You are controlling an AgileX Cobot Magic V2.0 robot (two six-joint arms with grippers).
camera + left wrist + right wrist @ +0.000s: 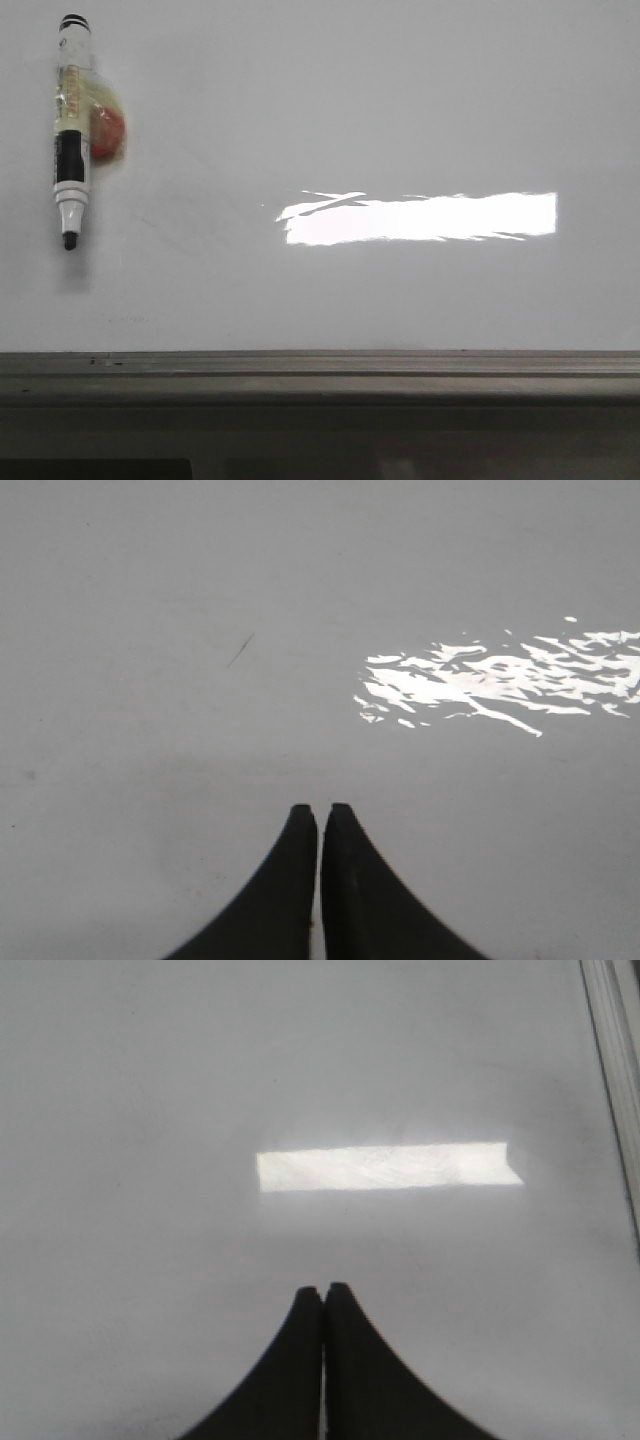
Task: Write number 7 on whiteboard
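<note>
The whiteboard [400, 110] fills the front view, pale grey with a bright rectangular reflection. No number 7 shows on it. A black-and-white marker pen [71, 130] lies at its far left, tip toward the near edge, uncapped. Neither gripper shows in the front view. In the left wrist view my left gripper [320, 810] is shut and empty over bare board [150, 780], with a short thin dark mark [240, 650] ahead of it. In the right wrist view my right gripper [323, 1288] is shut and empty over bare board [130, 1210].
A red and yellow object [105, 125] sits against the marker pen. A grey metal ledge [320, 370] runs along the board's near edge, and the board's frame [615, 1070] shows at the side of the right wrist view.
</note>
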